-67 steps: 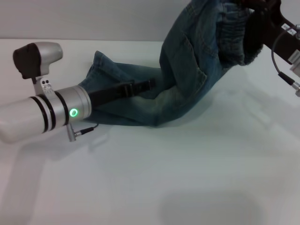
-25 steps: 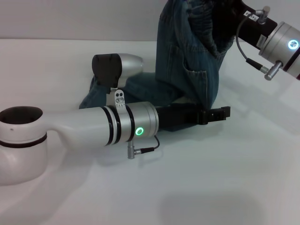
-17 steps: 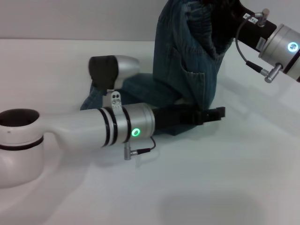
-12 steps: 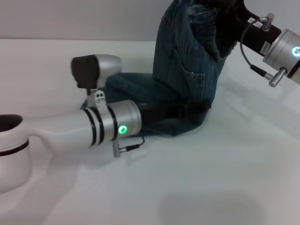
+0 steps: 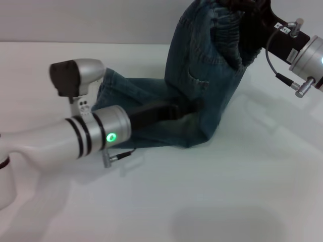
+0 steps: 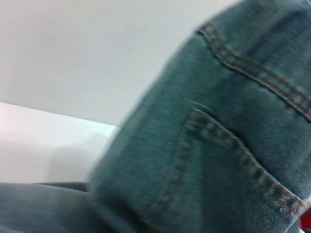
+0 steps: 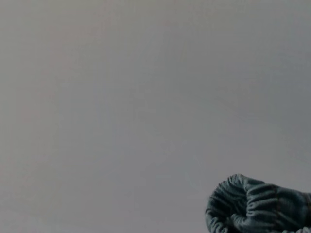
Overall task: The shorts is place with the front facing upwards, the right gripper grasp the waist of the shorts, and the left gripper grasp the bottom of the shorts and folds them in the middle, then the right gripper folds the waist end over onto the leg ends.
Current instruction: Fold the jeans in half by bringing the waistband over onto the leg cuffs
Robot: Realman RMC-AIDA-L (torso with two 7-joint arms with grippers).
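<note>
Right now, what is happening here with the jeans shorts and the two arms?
The robot is folding the shorts on a white table. The right pincer holds the waist lifted high at the far right, so the upper part hangs while the leg part lies flat on the table. The left pincer lies low across the middle of the shorts, at the fold line. The waist end is not yet laid over the leg ends.

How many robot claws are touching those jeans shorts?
2. The right gripper holds the waist up at the far right; the left gripper lies low against the shorts near their middle fold.
</note>
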